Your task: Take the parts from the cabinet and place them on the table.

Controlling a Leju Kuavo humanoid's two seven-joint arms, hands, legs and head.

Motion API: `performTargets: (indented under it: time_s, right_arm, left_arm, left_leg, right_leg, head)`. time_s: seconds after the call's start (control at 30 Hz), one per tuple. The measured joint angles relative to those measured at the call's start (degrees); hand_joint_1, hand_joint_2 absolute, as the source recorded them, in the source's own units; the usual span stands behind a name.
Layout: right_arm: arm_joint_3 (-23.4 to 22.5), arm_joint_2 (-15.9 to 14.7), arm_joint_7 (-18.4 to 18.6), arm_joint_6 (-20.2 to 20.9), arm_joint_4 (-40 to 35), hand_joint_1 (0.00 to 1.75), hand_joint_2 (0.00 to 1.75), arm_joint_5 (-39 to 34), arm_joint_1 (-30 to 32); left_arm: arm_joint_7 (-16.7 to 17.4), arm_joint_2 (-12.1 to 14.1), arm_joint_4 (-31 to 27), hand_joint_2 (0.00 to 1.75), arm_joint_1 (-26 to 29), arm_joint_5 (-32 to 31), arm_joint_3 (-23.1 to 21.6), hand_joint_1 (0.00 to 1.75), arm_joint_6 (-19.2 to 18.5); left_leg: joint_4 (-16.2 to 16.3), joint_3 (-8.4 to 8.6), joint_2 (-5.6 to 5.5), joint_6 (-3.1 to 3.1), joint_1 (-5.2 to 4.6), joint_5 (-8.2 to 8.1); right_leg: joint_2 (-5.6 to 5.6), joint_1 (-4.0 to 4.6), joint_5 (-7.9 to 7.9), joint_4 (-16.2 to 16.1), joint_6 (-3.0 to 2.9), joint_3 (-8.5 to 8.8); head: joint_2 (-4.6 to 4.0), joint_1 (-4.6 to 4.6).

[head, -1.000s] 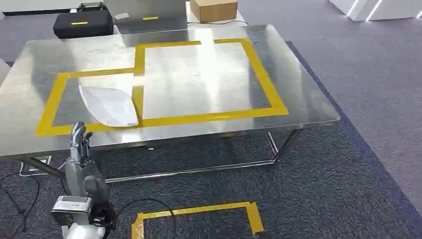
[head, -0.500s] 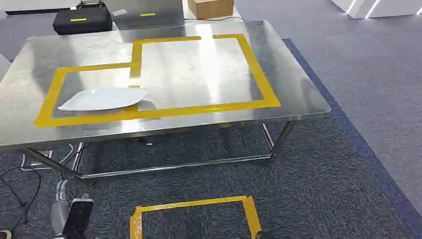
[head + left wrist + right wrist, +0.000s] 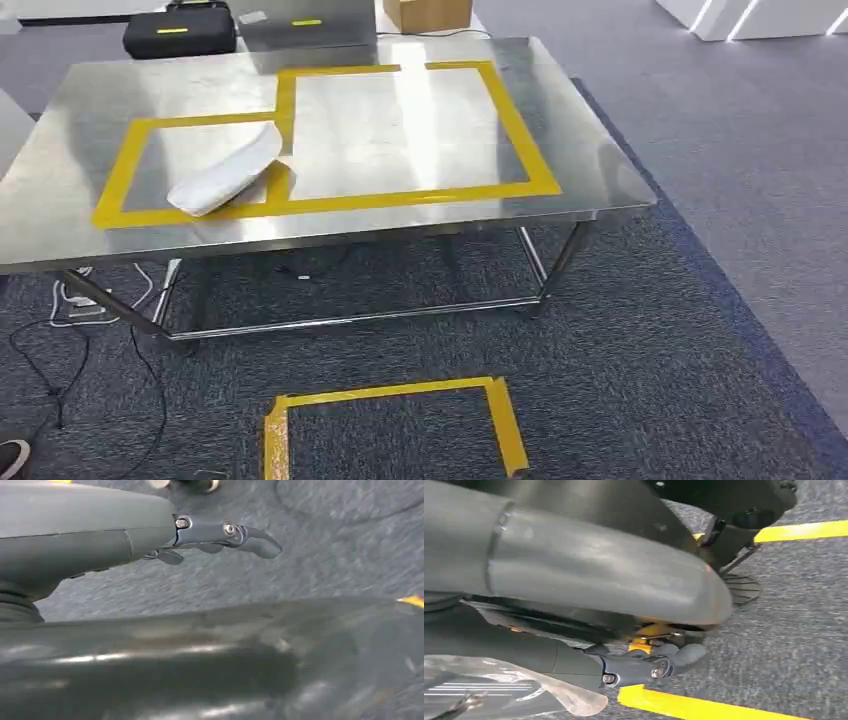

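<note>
While the bag (image 3: 225,178) lies near the surface's (image 3: 600,180) left front corner (long axis diagonal), right hand (image 3: 644,667) open; left hand (image 3: 220,535) spread.

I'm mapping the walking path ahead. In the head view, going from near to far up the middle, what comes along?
Yellow tape rectangle on the carpet → steel table's lower crossbar → table's front edge → yellow tape outline on the tabletop → cardboard box behind the table.

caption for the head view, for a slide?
White bag lies on the steel table inside the smaller yellow tape box; another tape outline marks the carpet.
</note>
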Motion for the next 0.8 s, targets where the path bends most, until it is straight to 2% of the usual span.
performTargets:
  time_s: [0.07, 0.1, 0.13, 0.17, 0.2, 0.23, 0.27, 0.3, 0.33, 0.37, 0.4, 0.43, 0.47, 0.5, 0.57, 0.6, 0.63, 0.67, 0.7, 0.73, 0.77, 0.8]
  right_arm:
    - [0.0, 0.0, -0.2, -0.15, 0.0, 0.0, 0.0, 0.0, 0.12]
    - [0.0, 0.09, -0.37, -0.24, 0.07, 0.0, 0.0, 0.07, 0.0]
    - [-0.02, 0.09, -0.46, -0.3, 0.04, 0.0, 0.0, 0.09, -0.03]
    - [-0.02, 0.09, -0.59, -0.31, 0.04, 0.0, 0.0, 0.13, 0.02]
    - [-0.02, 0.11, -0.81, -0.54, 0.04, 0.0, 1.75, 0.2, 0.04]
    - [-0.02, 0.11, -1.09, -0.83, 0.04, 0.0, 1.75, 0.26, 0.04]
    - [-0.02, 0.11, -1.29, -1.11, 0.04, 0.0, 1.75, 0.28, -0.02]
    - [-0.02, 0.11, -1.49, -1.36, 0.04, 0.0, 1.75, 0.37, -0.11]
    - [-0.02, 0.11, -1.66, -1.57, 0.04, 0.0, 1.75, 0.5, -0.13]
    - [-0.02, 0.13, -1.77, -1.75, 0.04, 0.0, 1.75, 0.55, -0.12]
    - [-0.02, 0.15, -1.84, -1.79, 0.04, 0.0, 1.75, 0.52, -0.13]
    - [-0.02, 0.17, -1.94, -1.79, 0.02, 0.0, 1.75, 0.42, -0.17]
    - [-0.02, 0.17, -1.99, -1.81, 0.02, 0.0, 1.75, 0.39, -0.19]
    - [-0.04, 0.22, -2.01, -1.84, 0.02, 0.0, 1.75, 0.35, -0.23]
    - [-0.04, 0.22, -1.86, -1.92, 0.02, 0.0, 1.75, 0.28, -0.25]
    - [-0.07, 0.22, -1.51, -2.1, 0.04, 0.0, 1.75, 0.15, -0.03]
    - [-0.2, 0.22, -1.27, -2.25, 0.07, 0.0, 1.75, -0.11, 0.13]
    - [-0.42, 0.22, -1.07, -2.25, 0.07, 0.0, 0.0, -0.37, 0.19]
    - [-0.55, 0.22, -1.05, -2.27, 0.07, 0.0, 0.0, -0.53, 0.19]
    - [-0.66, 0.22, -1.05, -2.29, 0.07, 0.0, 0.0, -0.63, 0.13]
    - [-0.81, 0.22, -0.98, -2.23, 0.07, 0.0, 0.0, -0.74, 0.06]
    - [-0.85, 0.22, -0.87, -2.21, 0.07, 0.0, 0.0, -0.85, 0.05]
  left_arm:
    - [0.4, -0.26, 0.9, 0.0, 0.25, -0.27, -0.09, 0.0, -0.64]
    - [0.68, -0.24, 1.53, 0.0, 0.27, -0.4, -0.09, 0.0, -0.96]
    - [0.88, -0.28, 1.75, 0.0, 0.43, -0.53, -0.11, 0.0, -1.29]
    - [0.88, -0.35, 1.89, 0.0, 0.58, -0.64, -0.15, 0.0, -1.45]
    - [0.79, -0.35, 2.06, 0.0, 0.58, -0.98, -0.18, 0.0, -1.53]
    - [0.53, -0.39, 2.13, 0.0, 0.53, -1.49, -0.33, 0.0, -1.62]
    - [0.29, -0.41, 2.17, 0.0, 0.46, -1.68, -0.55, 0.0, -1.69]
    - [-0.13, -0.39, 2.17, 0.0, 0.42, -2.19, -0.72, 0.0, -1.66]
    - [-0.5, -0.39, 2.17, 0.0, 0.37, -2.54, -0.83, 0.0, -1.58]
    - [-0.76, -0.37, 2.17, 0.0, 0.31, -2.65, -0.96, 0.0, -1.51]
    - [-1.09, -0.37, 2.17, 0.0, 0.21, -2.78, -1.12, 0.0, -1.4]
    - [-1.48, -0.37, 2.17, 0.0, -0.01, -3.06, -1.18, 0.0, -1.31]
    - [-1.62, -0.37, 2.17, 0.0, -0.2, -3.22, -1.23, 0.0, -1.27]
    - [-1.73, -0.37, 2.17, 0.0, -0.44, -3.5, -1.38, 0.0, -1.23]
    - [-1.79, -0.35, 2.21, 0.0, -0.47, -3.89, -1.71, 0.0, -1.18]
    - [-1.79, -0.37, 2.26, 0.0, -0.26, -4.09, -1.75, 0.0, -1.18]
    - [-1.64, -0.41, 2.32, 0.0, -0.39, -4.22, -1.84, 0.0, -1.16]
    - [-1.37, -0.46, 2.34, 0.0, -0.39, -4.42, -2.03, 0.0, -1.16]
    - [-1.16, -0.52, 2.34, 0.0, -0.41, -4.51, -2.17, 0.0, -1.2]
    - [-0.94, -0.57, 2.37, 0.0, -0.43, -4.64, -2.25, 0.0, -1.27]
    - [-0.59, -0.61, 2.41, 0.0, -0.49, -4.86, -2.43, 0.0, -1.36]
    - [-0.15, -0.61, 2.43, 0.0, -0.49, -5.01, -2.54, 0.0, -1.42]
  left_leg:
    - [-0.42, -0.29, -0.05, -0.65, -0.04, 1.31]
    - [-0.12, -0.82, -0.19, -0.94, 0.14, 0.75]
    - [1.03, -1.25, -0.33, -1.38, 0.18, -2.47]
    - [3.89, -1.71, -0.35, -1.69, 0.33, -6.63]
    - [8.32, -2.13, -0.35, -2.0, 0.38, -10.86]
    - [12.38, -2.32, -0.35, -2.18, 0.42, -13.34]
    - [15.69, -2.26, -0.35, -2.27, 0.48, -13.98]
    - [17.24, -1.45, -0.35, -2.31, 0.52, -12.55]
    - [16.53, 0.12, -0.35, -2.28, 0.55, -10.11]
    - [14.11, 2.52, -0.38, -2.15, 0.55, -7.8]
    - [9.19, 6.39, -0.39, -1.92, 0.55, -6.78]
    - [3.45, 10.75, -0.51, -1.64, 0.55, -8.04]
    - [-2.03, 13.87, -0.58, -1.36, 0.35, -9.47]
    - [-3.89, 14.53, -0.63, -1.05, 0.29, -10.62]
    - [-3.11, 13.48, -0.63, -0.37, -0.15, -9.82]
    - [-3.57, 12.69, -0.48, 0.28, 0.14, -8.91]
    - [-3.43, 11.96, -0.05, 0.86, 0.15, -8.11]
    - [-3.42, 11.14, -0.02, 1.56, 0.07, -7.43]
    - [-3.35, 10.11, 0.0, 1.67, -0.02, -6.64]
    - [-3.29, 9.06, 0.02, 1.76, -0.17, -5.82]
    - [-3.13, 7.81, 0.38, 1.87, -0.28, -4.97]
    - [-2.84, 6.54, 0.75, 1.94, -0.4, -4.19]
  right_leg:
    - [-0.07, 0.11, 0.88, 0.21, -1.03, -0.83]
    - [-0.37, -0.4, 1.77, 0.03, -1.59, -1.69]
    - [-0.39, -0.32, 2.52, 0.07, -2.06, -2.44]
    - [-0.49, -0.31, 3.15, 0.07, -2.48, -3.2]
    - [-0.58, -0.28, 3.92, 0.13, -2.44, -4.08]
    - [-0.72, -0.21, 4.63, 0.16, -2.41, -4.87]
    - [-0.83, -0.16, 5.36, 0.25, -2.42, -5.41]
    - [-0.96, -0.13, 6.17, 0.49, -2.37, -6.54]
    - [-1.01, -0.12, 6.87, 0.78, -2.29, -7.73]
    - [-1.01, -0.13, 7.49, 1.18, -2.1, -8.89]
    - [-0.99, -0.16, 8.1, 1.65, -1.89, -10.02]
    - [-0.95, -0.14, 8.62, 1.99, -1.56, -10.65]
    - [-0.9, 0.14, 8.97, 2.45, -1.21, -11.09]
    - [-1.03, 0.11, 9.87, 2.43, -0.86, -11.47]
    - [-1.1, -0.18, 11.32, 1.96, -0.38, -11.76]
    - [-0.96, -0.18, 11.53, 1.94, 0.05, -12.06]
    - [-0.65, -0.47, 8.71, 2.94, 0.34, -12.53]
    - [-0.51, -0.49, 4.74, 5.42, 0.52, -13.34]
    - [-0.43, -0.49, 0.53, 9.44, 0.64, -14.37]
    - [-0.36, -0.49, -2.37, 13.73, 0.81, -14.87]
    - [-0.35, -0.5, -3.65, 17.75, 0.91, -15.18]
    - [-0.35, -0.5, -2.55, 20.14, 0.98, -14.83]
  head:
    - [0.0, 0.11]
    - [0.0, 0.13]
    - [0.0, -0.15]
    - [0.0, -0.57]
    - [0.0, -0.65]
    - [0.0, -0.63]
    - [0.0, -0.65]
    - [0.0, -0.63]
    - [0.0, -0.63]
    - [0.0, -0.61]
    - [0.0, -0.68]
    - [0.0, -0.66]
    - [0.0, -0.7]
    - [0.0, -0.5]
    - [0.0, -0.63]
    - [0.0, -0.55]
    - [0.0, -0.74]
    - [0.0, -0.35]
    - [0.0, -0.28]
    - [0.0, -0.31]
    - [0.0, -0.31]
    - [0.0, -0.28]
